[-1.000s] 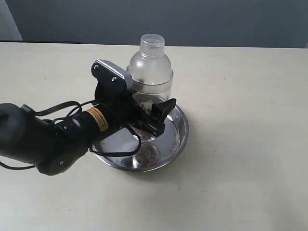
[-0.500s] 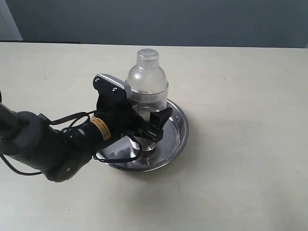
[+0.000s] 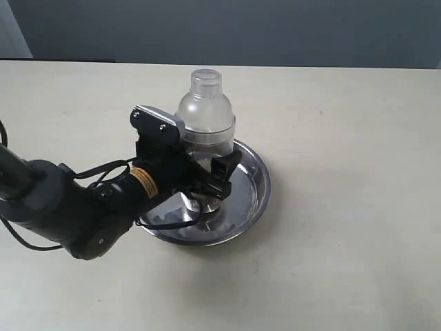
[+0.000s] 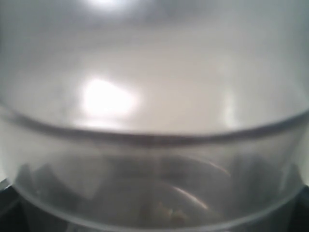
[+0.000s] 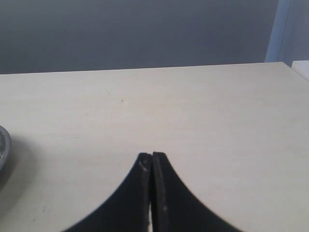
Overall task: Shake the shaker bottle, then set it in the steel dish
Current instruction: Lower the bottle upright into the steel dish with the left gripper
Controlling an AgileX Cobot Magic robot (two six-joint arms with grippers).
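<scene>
Currently: shaker bottle (image 3: 205, 117) stands upright inside the steel dish (image 3: 258, 183), left of the dish's centre in the exterior view. Cap up, domed shoulder clear of the arm. Lower body sits below the rim line. Whether the base touches the dish floor cannot be told, since the gripper covers that spot.

Left gripper (image 3: 210, 165): reaches in from the left and pinches the bottle's lower body. One black finger (image 3: 226, 169) lies against the near side of the bottle; the other is hidden behind it. A black cable (image 3: 103, 165) loops along the arm.

Left wrist view: frame filled by the bottle's clear wall (image 4: 154, 96), blurred, with a bright glare patch. Small brownish bits (image 4: 169, 212) show low inside. Dark corners at either edge, too blurred to identify.

Right gripper (image 5: 151, 162): fingers pressed together, nothing between them, above bare table (image 5: 217, 121). It is well apart from the dish, of which only a sliver of rim (image 5: 2, 145) shows at the picture's edge. This gripper does not appear in the exterior view.

Table (image 3: 344, 241): pale, matte; the dish rests on it.
</scene>
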